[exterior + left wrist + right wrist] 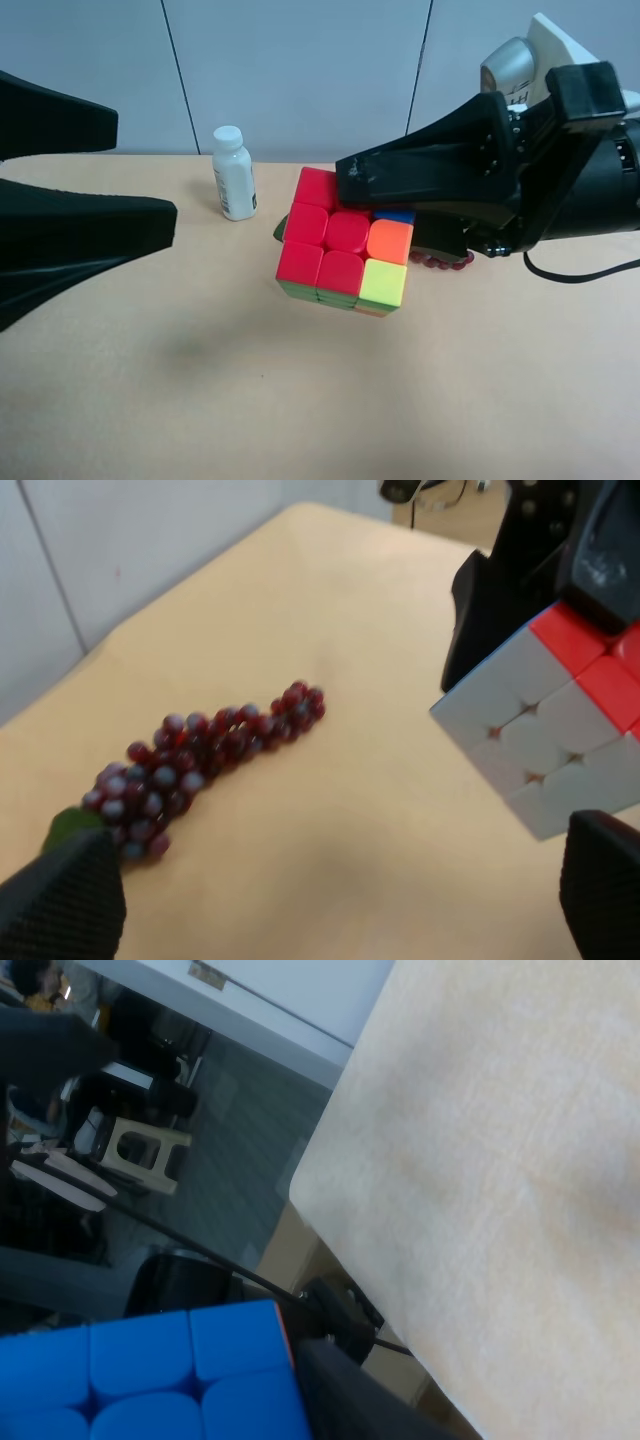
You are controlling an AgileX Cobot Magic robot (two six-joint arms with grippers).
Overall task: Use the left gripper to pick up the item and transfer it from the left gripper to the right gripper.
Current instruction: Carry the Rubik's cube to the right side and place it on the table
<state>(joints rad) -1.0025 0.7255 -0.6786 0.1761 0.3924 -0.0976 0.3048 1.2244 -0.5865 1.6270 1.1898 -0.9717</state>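
The puzzle cube [343, 252] hangs above the tan table [300, 420], showing red, orange and yellow-green squares. The right gripper [390, 210], a black claw with a cream wrist housing, comes in from the exterior high view's right and is shut on the cube's far side. The right wrist view shows the cube's blue face [150, 1380] against one of its fingers [345, 1395]. The left gripper [145, 175] is open and empty at that view's left, apart from the cube. In the left wrist view its gap [330, 900] faces the cube's white face [530, 750].
A white bottle [234, 175] stands on the table behind the cube. A red-purple grape bunch [200, 755] lies on the table beneath the right gripper, with a few grapes peeking out [440, 262]. The table's edge [330, 1160] drops to the floor.
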